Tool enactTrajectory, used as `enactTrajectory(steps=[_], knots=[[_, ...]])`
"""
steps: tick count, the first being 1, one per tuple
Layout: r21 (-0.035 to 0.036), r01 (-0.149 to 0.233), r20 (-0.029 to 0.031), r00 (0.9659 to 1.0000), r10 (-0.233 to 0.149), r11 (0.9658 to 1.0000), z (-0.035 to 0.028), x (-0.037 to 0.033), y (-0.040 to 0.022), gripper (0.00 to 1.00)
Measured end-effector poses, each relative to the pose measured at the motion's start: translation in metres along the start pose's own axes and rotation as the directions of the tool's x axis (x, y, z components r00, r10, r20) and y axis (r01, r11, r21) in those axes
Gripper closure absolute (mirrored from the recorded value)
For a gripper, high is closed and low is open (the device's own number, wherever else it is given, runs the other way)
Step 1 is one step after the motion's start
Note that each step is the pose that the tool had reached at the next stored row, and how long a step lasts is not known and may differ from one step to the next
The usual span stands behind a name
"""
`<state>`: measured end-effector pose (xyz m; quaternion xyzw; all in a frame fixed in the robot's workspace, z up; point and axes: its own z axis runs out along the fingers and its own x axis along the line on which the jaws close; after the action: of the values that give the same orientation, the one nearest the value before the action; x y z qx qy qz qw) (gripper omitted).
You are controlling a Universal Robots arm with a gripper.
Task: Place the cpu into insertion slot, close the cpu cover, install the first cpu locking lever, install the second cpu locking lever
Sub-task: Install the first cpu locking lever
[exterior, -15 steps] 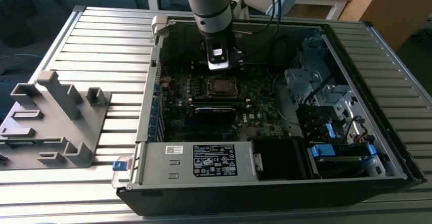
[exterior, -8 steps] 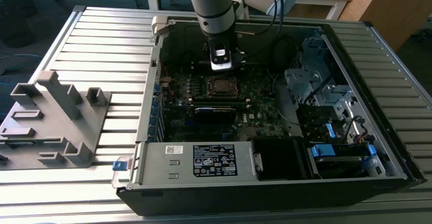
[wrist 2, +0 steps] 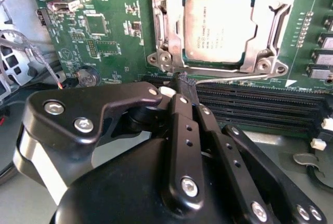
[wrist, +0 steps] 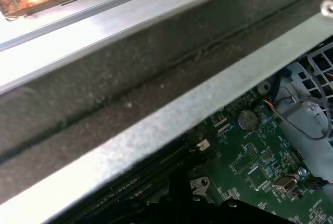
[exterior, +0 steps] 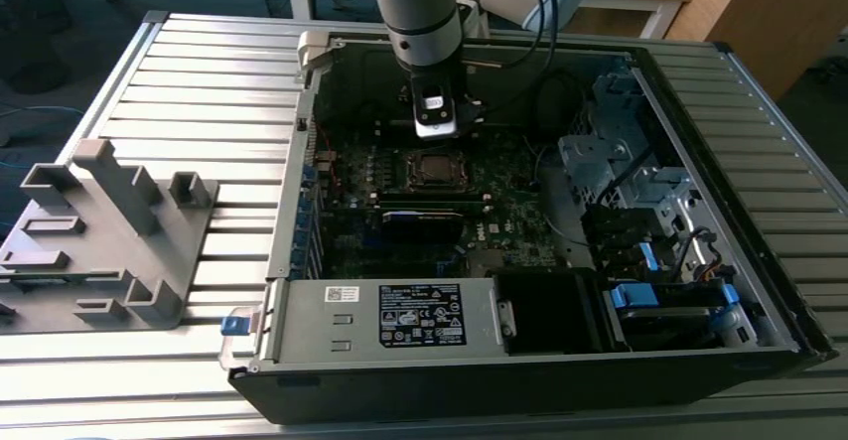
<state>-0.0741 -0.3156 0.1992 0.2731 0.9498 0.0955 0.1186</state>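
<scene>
- Gripper (exterior: 438, 134): in the exterior view it hangs inside the open computer case (exterior: 742, 162), at 12 o'clock of the insertion slot (exterior: 435, 169) and near it.
- Fingers: in the second wrist view they are drawn narrow, tips together. The gripper (wrist 2: 183, 84) meets one end of a thin wire locking lever (wrist 2: 244, 78). Whether it pinches the wire, I cannot tell.
- The cpu (wrist 2: 218, 26): seated in the slot, silver face up.
- The cpu cover (wrist 2: 276, 21): lies flat, framing the chip.
- The lever runs between the cover and the black memory slots (wrist 2: 250, 107).
- Power-supply box (exterior: 384, 316): at 6 o'clock of the slot, well apart.
- Grey fixture (exterior: 106, 231): on the slatted table (exterior: 199, 82), at 9 o'clock of the case.
</scene>
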Motion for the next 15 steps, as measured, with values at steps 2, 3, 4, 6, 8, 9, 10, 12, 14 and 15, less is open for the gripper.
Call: enactTrajectory(steps=[2,3,4,6,8,9,10,12,14,15], knots=[[0.0002,0.000,0.0001,1.0000,0.000,1.0000,-0.0001,0.0000,0.0000,0.89],[0.0003,0.000,0.0001,1.0000,0.000,1.0000,0.0000,0.0001,0.0001,0.89],[0.0002,0.000,0.0002,1.0000,0.000,1.0000,0.0000,0.0001,0.0001,0.89],[0.0005,0.000,0.0001,1.0000,0.000,1.0000,-0.0007,-0.0001,0.0003,0.89],[0.0001,0.000,0.0001,1.0000,0.000,1.0000,-0.0012,-0.0001,0.0005,0.89],[0.0000,0.000,0.0001,1.0000,0.000,1.0000,-0.0014,-0.0001,0.0007,0.89],[0.0001,0.000,0.0002,1.0000,0.000,1.0000,-0.0014,0.0000,0.0008,0.89],[0.0002,0.000,0.0002,1.0000,0.000,1.0000,-0.0014,0.0004,0.0012,0.89],[0.0002,0.000,0.0002,1.0000,0.000,1.0000,-0.0014,0.0010,0.0019,0.89],[0.0002,0.000,0.0002,1.0000,0.000,1.0000,-0.0014,0.0015,0.0021,0.89]])
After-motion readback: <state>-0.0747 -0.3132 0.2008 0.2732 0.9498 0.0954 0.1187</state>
